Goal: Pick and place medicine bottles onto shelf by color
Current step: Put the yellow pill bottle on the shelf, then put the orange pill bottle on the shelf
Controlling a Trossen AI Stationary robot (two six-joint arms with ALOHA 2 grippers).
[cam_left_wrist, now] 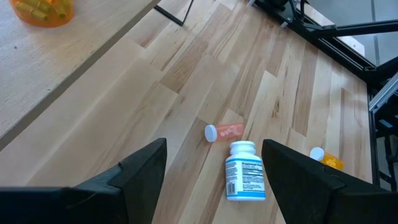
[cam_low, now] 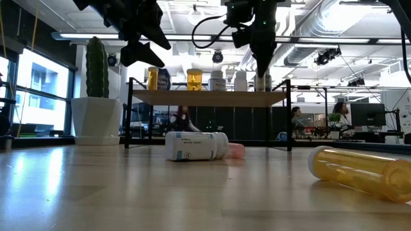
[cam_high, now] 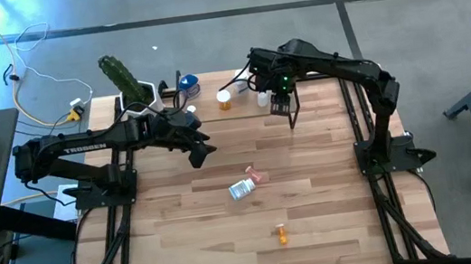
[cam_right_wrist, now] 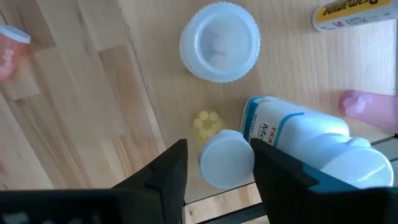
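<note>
Three bottles lie loose on the counter [cam_high: 321,230]; both end effectors are open and empty.

Nearest, at six o'clock, an orange vial [cam_high: 281,233] lies on its side; toward centre a white bottle with blue label [cam_high: 241,189] lies just beside a pink vial [cam_high: 258,176]. The left end effector [cam_high: 202,151] hangs open near eleven o'clock of that pair. Farther, at twelve o'clock, the right end effector [cam_high: 282,106] hangs open over the shelf [cam_high: 321,89], where more bottles [cam_low: 194,79] stand.
</note>
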